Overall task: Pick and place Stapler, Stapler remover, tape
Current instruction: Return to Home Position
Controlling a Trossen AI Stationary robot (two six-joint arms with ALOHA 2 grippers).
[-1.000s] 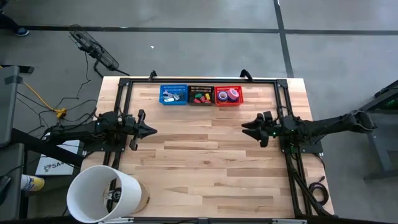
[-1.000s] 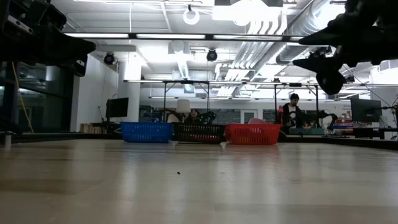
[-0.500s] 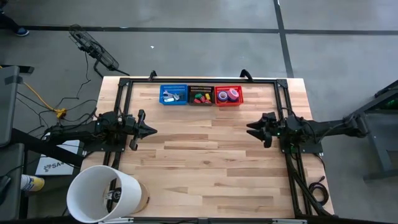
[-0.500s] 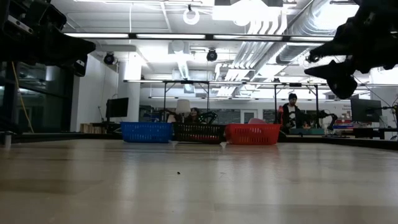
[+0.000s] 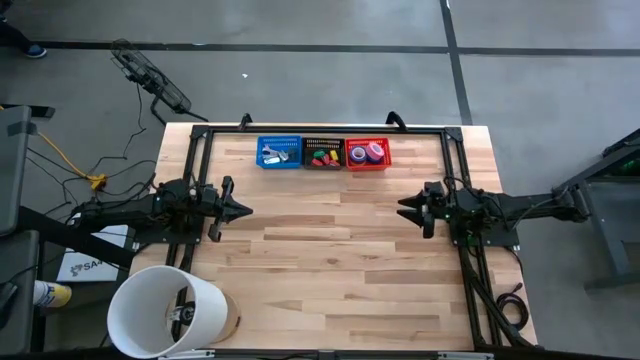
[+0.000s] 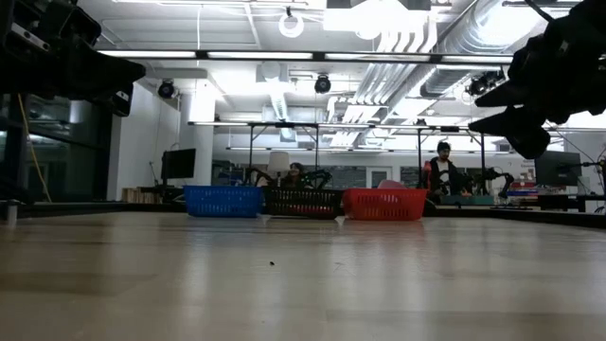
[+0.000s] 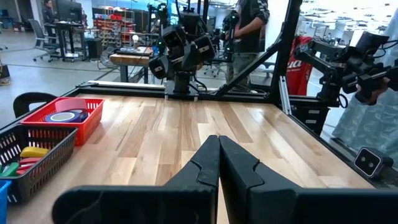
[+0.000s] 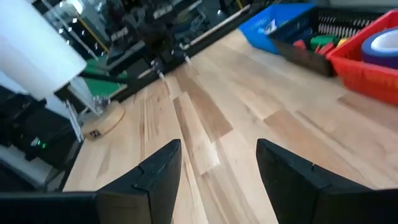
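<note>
Three small baskets stand in a row at the table's far edge: blue [image 5: 279, 152], black [image 5: 323, 153] and red [image 5: 367, 153]. Tape rolls [image 5: 372, 152] lie in the red basket, also seen as the tape rolls [image 7: 62, 116] in the left wrist view. Silvery pieces [image 5: 276, 154] lie in the blue basket, and red, green and yellow pieces [image 5: 322, 157] in the black one. Which are stapler and which stapler remover, I cannot tell. My left gripper [image 5: 246, 210] hangs shut at the table's left. At the right, my right gripper [image 5: 402, 208] is open and holds nothing.
A big white cylinder [image 5: 165, 310] stands at the table's near left corner on a round wooden base. Black frame rails [image 5: 196, 180] run along the table's left, far and right sides. Bare wooden planks [image 5: 330, 260] lie between the arms. A person [image 6: 443, 169] stands far behind the table.
My right gripper has drawn back toward the table's right edge and tipped a little further downward, its fingers staying open. The left arm and the baskets have kept still.
</note>
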